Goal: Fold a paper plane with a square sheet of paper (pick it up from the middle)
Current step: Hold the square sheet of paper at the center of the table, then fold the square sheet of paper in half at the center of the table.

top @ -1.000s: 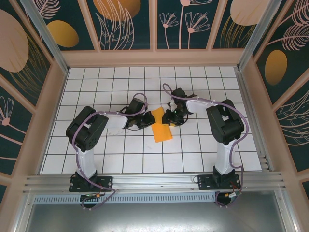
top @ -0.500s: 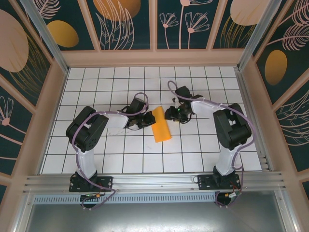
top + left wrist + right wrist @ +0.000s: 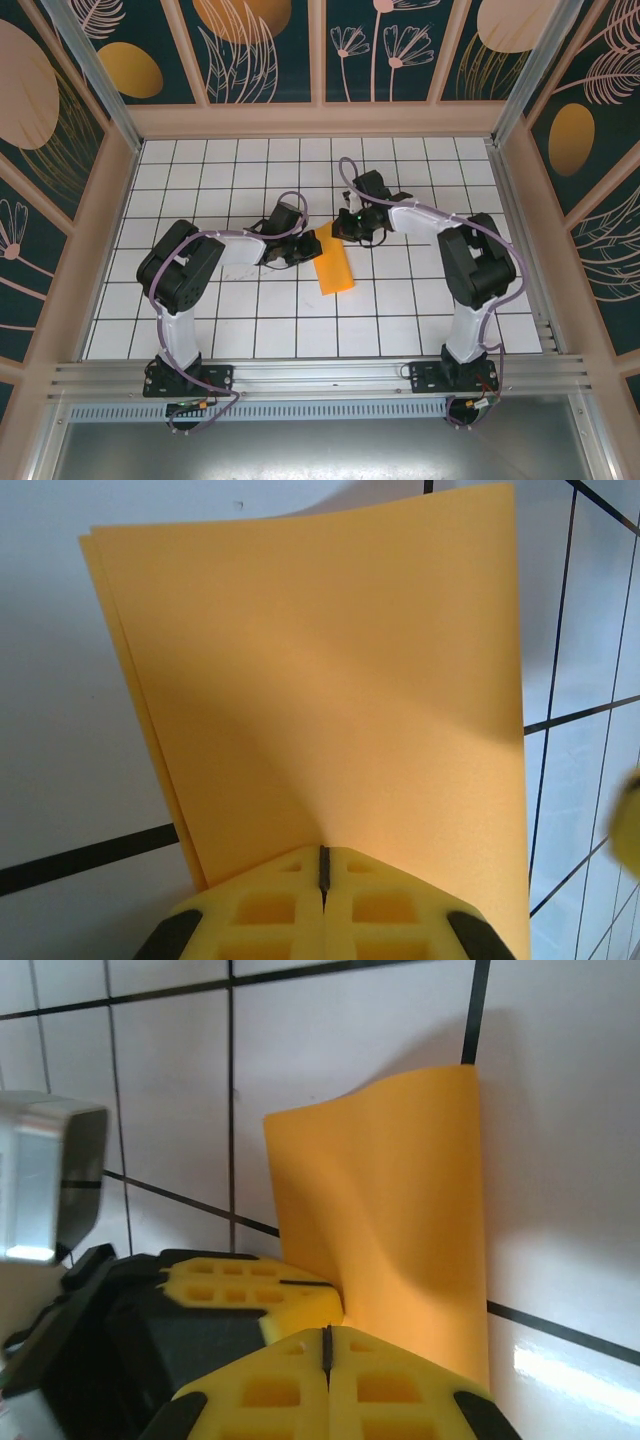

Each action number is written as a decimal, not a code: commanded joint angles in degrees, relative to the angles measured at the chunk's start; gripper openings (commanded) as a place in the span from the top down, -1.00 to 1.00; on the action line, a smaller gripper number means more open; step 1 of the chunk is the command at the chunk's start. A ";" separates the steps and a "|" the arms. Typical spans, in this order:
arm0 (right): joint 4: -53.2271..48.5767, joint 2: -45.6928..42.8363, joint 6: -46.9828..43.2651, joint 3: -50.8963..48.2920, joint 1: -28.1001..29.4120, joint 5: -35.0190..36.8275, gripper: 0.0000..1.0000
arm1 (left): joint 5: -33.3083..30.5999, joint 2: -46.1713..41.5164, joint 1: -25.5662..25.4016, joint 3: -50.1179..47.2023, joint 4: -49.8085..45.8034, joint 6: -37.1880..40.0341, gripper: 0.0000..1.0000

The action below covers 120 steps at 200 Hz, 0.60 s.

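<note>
Paper (image 3: pixel 330 680), bright orange, in two layers.

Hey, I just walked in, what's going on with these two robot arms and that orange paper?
The arms are partway through folding a paper plane. The orange sheet of paper lies on the white grid table, folded in half into a long strip, not yet a plane. The left gripper is shut on its left long edge. The right gripper is shut at the far end, empty and above the paper, which curls up there.
</note>
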 commanded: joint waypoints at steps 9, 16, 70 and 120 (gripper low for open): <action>1.13 2.25 1.12 2.05 0.93 -3.09 1.00 | -6.79 5.18 -0.01 -2.60 -9.41 0.87 1.00; 0.83 2.64 0.83 2.22 1.12 -3.29 1.00 | -6.78 5.25 -0.06 -2.51 -9.48 0.89 1.00; -1.05 6.03 0.03 2.73 1.57 -2.27 1.00 | -7.06 5.43 0.01 -2.00 -10.19 0.74 1.00; -2.32 8.06 -2.29 1.73 1.14 -1.01 1.00 | -8.00 5.69 0.01 -1.89 -12.02 0.65 1.00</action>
